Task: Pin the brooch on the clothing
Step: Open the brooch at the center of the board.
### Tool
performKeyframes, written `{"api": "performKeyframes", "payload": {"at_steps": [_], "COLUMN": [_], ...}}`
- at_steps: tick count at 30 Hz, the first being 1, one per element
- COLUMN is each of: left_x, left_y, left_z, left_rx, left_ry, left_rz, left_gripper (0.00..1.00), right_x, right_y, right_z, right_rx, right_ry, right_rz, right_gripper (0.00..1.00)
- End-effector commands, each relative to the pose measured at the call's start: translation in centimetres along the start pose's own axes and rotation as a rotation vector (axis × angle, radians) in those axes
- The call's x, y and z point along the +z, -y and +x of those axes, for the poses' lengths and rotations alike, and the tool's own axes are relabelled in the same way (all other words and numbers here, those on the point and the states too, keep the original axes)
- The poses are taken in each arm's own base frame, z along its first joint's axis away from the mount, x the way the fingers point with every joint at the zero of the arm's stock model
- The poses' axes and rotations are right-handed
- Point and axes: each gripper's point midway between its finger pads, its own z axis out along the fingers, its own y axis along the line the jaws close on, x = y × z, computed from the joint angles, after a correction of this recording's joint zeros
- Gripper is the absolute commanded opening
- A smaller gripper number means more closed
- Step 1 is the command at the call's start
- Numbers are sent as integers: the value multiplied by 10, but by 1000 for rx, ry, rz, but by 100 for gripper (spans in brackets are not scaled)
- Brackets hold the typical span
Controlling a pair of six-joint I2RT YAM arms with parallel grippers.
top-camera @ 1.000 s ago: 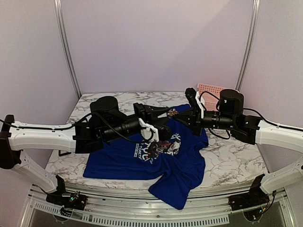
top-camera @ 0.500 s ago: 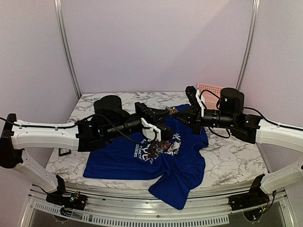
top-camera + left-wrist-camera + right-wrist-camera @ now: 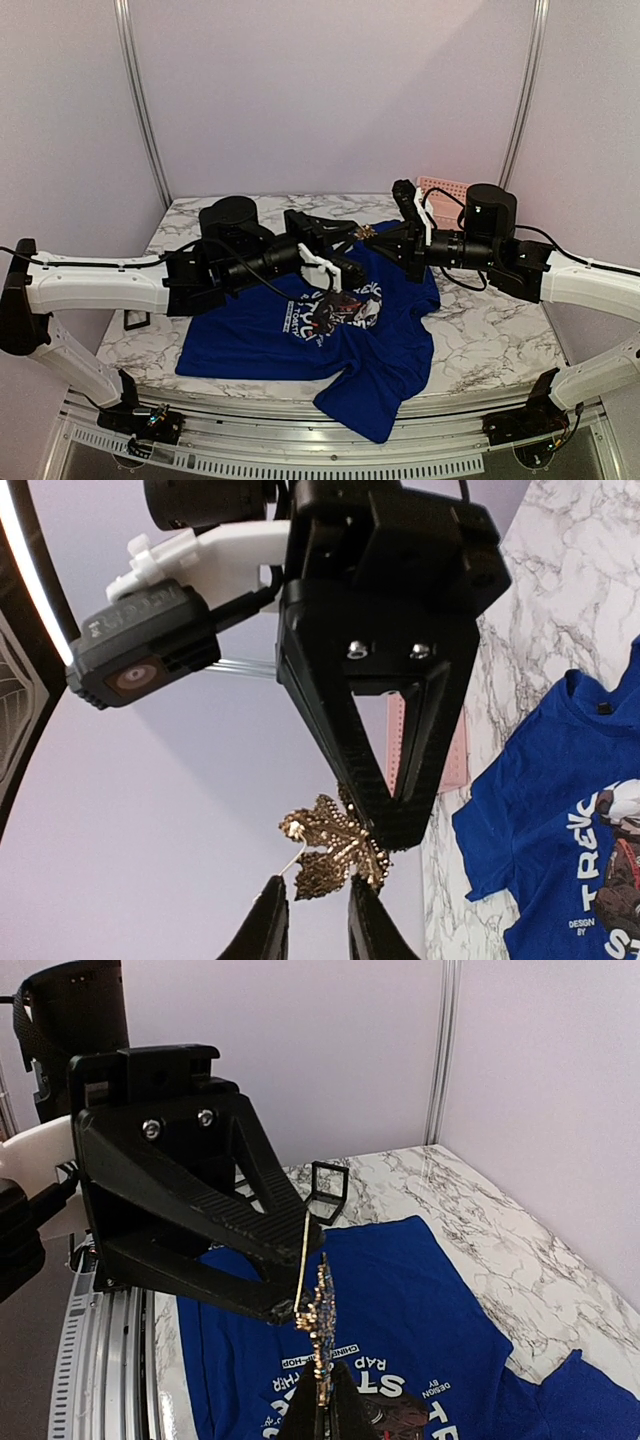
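Marble tabletop (image 3: 480,330) carries the blue shirt (image 3: 250,345), spread out with nothing pinned to it yet. In mid-air over its far edge, the right tool (image 3: 385,825) is clamped on the gold leaf brooch (image 3: 335,848). The left tool (image 3: 318,890) stands a slit apart at the pin (image 3: 303,1260) (contact unclear). The risk: a hard tug could bend that thin pin or twist the brooch out of the grip.

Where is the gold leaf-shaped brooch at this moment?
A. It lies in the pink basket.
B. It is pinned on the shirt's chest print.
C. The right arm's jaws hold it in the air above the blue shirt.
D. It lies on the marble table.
C: the right arm's jaws are shut on the brooch, which is in the air, clear of the T-shirt below.
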Motion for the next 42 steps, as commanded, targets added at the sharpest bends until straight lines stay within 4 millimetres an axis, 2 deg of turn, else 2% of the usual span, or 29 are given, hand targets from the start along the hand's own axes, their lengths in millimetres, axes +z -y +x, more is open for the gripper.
{"api": "performKeyframes", "payload": {"at_steps": [1, 8, 12, 15, 25, 31, 36, 40, 42], "left_x": [4, -6, -7, -4, 5, 8, 10, 11, 10], "left_y": [-14, -10, -13, -15, -22, -9, -1, 1, 4], "left_z": [6, -8, -13, -9, 7, 14, 15, 15, 13], "left_rx": [16, 84, 131, 154, 178, 179, 190, 196, 198], "left_ry": [-14, 53, 67, 47, -24, -57, -59, -56, -52], "left_rz": [-29, -24, -33, -37, -27, 22, 51, 60, 67], "left_gripper": [22, 22, 25, 30, 32, 19, 15, 2, 0], "right_x": [1, 2, 3, 3, 2, 0, -3, -4, -4], "right_y": [-4, -2, -3, -3, -4, -4, -5, -5, -4], "right_z": [-2, 3, 4, 5, 4, 2, -1, 0, 0], "right_rx": [-7, -7, -5, -5, -6, -8, -13, -14, -12], "right_ry": [-8, -25, -27, -28, -25, -17, -9, -9, -8], "right_rz": [-18, -7, -12, -13, -17, -14, -12, -9, -2], "right_gripper": [0, 0, 0, 0, 0, 0, 0, 0, 0]}}
